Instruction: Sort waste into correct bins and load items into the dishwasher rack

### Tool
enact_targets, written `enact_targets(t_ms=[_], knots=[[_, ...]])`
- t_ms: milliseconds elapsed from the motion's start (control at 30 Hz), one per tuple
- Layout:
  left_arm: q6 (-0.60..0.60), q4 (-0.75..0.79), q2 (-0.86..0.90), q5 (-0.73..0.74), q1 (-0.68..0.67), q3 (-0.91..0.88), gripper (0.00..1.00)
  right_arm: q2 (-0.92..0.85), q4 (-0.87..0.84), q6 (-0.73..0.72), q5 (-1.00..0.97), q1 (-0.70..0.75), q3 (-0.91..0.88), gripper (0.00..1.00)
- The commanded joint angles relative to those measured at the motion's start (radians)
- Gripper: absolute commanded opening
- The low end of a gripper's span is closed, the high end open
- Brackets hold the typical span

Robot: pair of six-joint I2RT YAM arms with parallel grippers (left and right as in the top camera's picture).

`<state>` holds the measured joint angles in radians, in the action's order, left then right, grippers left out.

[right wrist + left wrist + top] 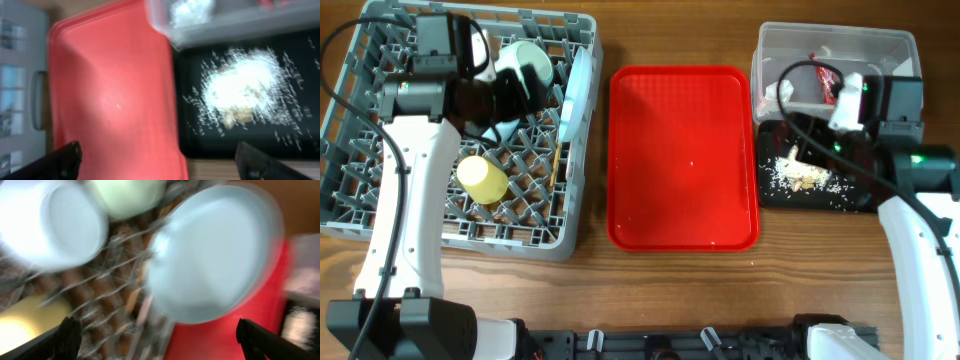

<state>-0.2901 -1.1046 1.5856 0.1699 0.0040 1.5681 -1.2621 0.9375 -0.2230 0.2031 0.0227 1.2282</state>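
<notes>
The grey dishwasher rack (380,215) holds the pale plate (578,95) on edge at its right side, a mint bowl (525,60), the yellow cup (482,178) and chopsticks (557,165). My left gripper (510,100) hovers over the rack, open and empty. The blurred left wrist view shows the gripper (162,347), the plate (215,255), two bowls (50,222) (132,197) and the cup (20,325). The clear tub (900,45) holds the red wrapper (825,80) and the tissue (780,92). The black tray (770,195) holds rice crumbs (800,175). My right gripper (795,135) is open above it. The fork is not visible.
The red serving tray (685,160) lies between the rack and the bins. In the right wrist view my open right gripper (160,167) spans the red tray (110,100) and the black tray (240,140), with the crumbs (245,87) and the tub (225,25) beyond.
</notes>
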Motion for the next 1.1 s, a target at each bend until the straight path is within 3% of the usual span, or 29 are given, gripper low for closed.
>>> enact_targets(t_ms=[0, 67, 300, 500, 600, 767, 867, 1067], knots=[[0.013, -0.086, 0.008, -0.19, -0.002, -0.005, 1.0, -0.005, -0.108, 0.04, -0.021, -0.076, 0.017, 1.0], [0.013, -0.118, 0.008, -0.19, -0.001, -0.005, 1.0, -0.042, -0.133, 0.041, -0.066, -0.096, 0.017, 1.0], [0.018, -0.268, -0.004, -0.149, -0.002, -0.007, 1.0, -0.12, 0.068, 0.061, -0.066, -0.095, 0.017, 1.0], [0.049, -0.1, -0.304, -0.111, -0.002, -0.278, 1.0, 0.121, 0.019, 0.063, -0.114, -0.095, -0.077, 1.0], [0.129, 0.043, -0.549, -0.056, -0.002, -0.468, 1.0, 0.304, -0.03, 0.063, -0.136, -0.095, -0.183, 1.0], [0.126, 0.143, -0.917, -0.03, -0.002, -0.661, 1.0, 0.566, 0.014, 0.06, -0.137, -0.095, -0.235, 1.0], [0.126, 0.143, -1.001, -0.032, -0.002, -0.667, 1.0, 0.624, 0.033, 0.066, -0.136, -0.095, -0.235, 1.0], [0.126, 0.139, -1.009, -0.032, -0.002, -0.667, 1.0, 0.615, 0.055, 0.065, -0.136, -0.095, -0.235, 1.0]])
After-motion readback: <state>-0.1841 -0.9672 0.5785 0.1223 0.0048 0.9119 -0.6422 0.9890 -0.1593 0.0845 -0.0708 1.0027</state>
